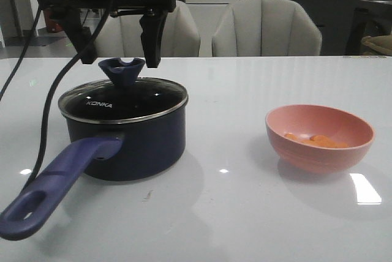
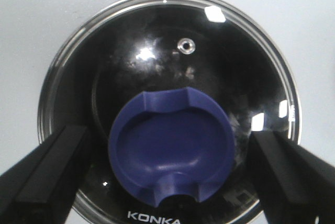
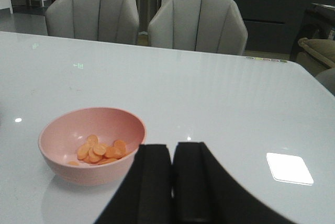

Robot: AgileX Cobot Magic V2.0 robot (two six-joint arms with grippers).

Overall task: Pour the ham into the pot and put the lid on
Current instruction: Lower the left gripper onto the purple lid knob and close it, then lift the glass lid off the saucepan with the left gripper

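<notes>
The dark navy pot [image 1: 138,145] stands at the left of the table, its purple-blue handle [image 1: 55,182] pointing to the front left. The glass lid [image 1: 131,101] with "KONKA" lettering sits on the pot, also shown in the left wrist view [image 2: 172,51]. My left gripper [image 1: 116,44] is open just above the lid's blue knob [image 1: 122,69], its fingers [image 2: 52,174] apart on either side of the knob [image 2: 170,148] without touching it. The ham [image 1: 315,141] lies as orange slices in the pink bowl [image 1: 321,152] at the right. My right gripper [image 3: 172,153] is shut and empty, beside the bowl [image 3: 63,169] with ham [image 3: 99,150].
Two grey chairs [image 1: 266,26] stand behind the table's far edge. A black cable [image 1: 46,115] hangs from the left arm down past the pot's left side. White table top [image 1: 233,213] lies between pot and bowl.
</notes>
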